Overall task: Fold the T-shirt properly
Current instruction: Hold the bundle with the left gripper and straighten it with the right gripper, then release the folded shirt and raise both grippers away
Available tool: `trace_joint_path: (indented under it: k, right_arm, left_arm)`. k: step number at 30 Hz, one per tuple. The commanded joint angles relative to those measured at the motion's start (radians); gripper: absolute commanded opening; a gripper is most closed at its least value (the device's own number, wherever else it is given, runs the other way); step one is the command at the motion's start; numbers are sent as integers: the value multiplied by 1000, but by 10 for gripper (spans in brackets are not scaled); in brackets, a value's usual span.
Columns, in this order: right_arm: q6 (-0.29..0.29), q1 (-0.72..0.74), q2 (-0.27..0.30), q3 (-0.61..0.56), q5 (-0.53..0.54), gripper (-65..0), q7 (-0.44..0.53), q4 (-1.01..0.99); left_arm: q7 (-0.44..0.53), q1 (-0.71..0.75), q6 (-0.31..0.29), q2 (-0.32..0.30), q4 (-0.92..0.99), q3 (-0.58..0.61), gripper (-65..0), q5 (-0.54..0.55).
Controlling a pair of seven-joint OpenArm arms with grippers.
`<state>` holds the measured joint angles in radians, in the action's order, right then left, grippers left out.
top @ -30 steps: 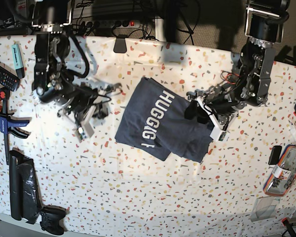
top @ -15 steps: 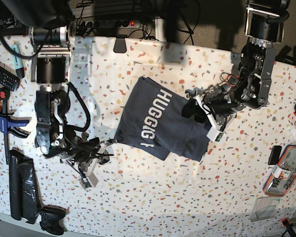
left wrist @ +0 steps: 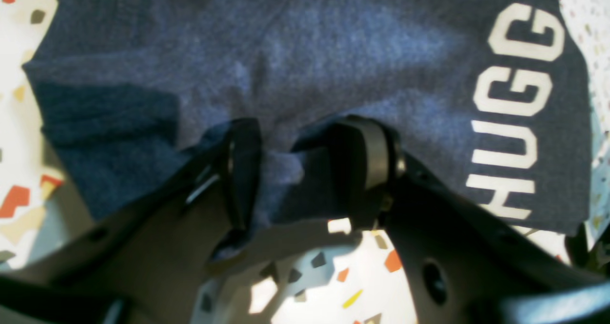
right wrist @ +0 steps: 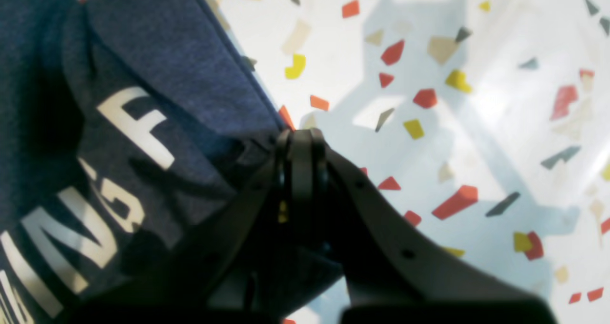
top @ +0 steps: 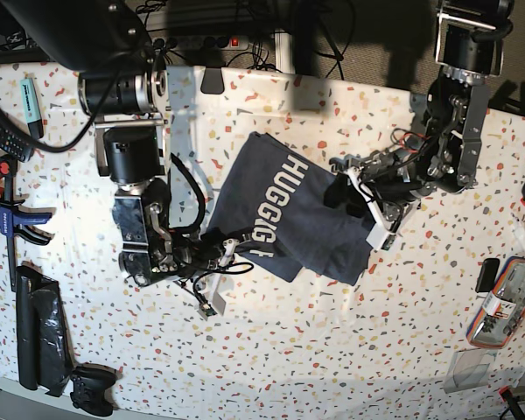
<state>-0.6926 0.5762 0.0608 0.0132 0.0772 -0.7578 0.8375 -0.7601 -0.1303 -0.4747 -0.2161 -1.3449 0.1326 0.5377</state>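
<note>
The dark navy T-shirt (top: pixel 284 219) lies folded at the middle of the speckled table (top: pixel 271 350), white letters up. In the left wrist view the shirt (left wrist: pixel 310 52) fills the frame, and my left gripper (left wrist: pixel 302 171) is part open over its near edge, its fingers (left wrist: pixel 364 162) apart. In the base view that gripper (top: pixel 350 188) is at the shirt's right edge. My right gripper (right wrist: pixel 301 145) is shut, its tips touching the shirt's hem (right wrist: pixel 190 90) near the lettering; whether it holds cloth I cannot tell. In the base view it (top: pixel 230 247) is at the lower left edge.
A remote (top: pixel 0 131), a teal marker (top: pixel 31 96), a blue clamp (top: pixel 13 223), a long black object (top: pixel 39 337) and a game controller (top: pixel 92 389) lie along the left edge. A clear plastic box (top: pixel 505 302) sits at the right edge.
My right arm has swung down and across from the table's left side to the shirt's lower left edge. My left gripper has stayed at the shirt's right edge.
</note>
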Motion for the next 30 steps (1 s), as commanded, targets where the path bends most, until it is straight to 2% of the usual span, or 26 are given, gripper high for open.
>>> trace_joint_path:
  k: [1, 4, 7, 13, 18, 24, 30]
  right_arm:
    - [-6, 32, 0, 3, 2, -650, -10, 18]
    - [-6, 29, 9, 3, 6, -650, -93, 36]
    - [-6, -8, 24, 3, 36, -650, -131, 101]
    - [-6, -162, 39, 3, 40, -650, -144, 284]
    - [-6, -316, 35, 3, 106, -650, -141, 439]
    - [-6, -479, 3, 3, 164, -650, -140, 623]
    - [-6, -577, -53, 0, 162, -650, -117, 731]
  left_arm:
    - [28, -17, -8, -4, -21, -2, -369, 2]
    - [44, -18, -8, -4, -20, -2, -369, -3]
    - [73, -18, -8, -3, -20, -2, -369, -53]
    - [104, -17, -8, -3, -20, -2, -369, -97]
    - [119, -17, -8, -3, -20, -2, -369, -97]
    - [168, -18, -8, -3, -20, -2, -369, -95]
    - [187, -21, -8, 2, -20, -1, -369, -93]
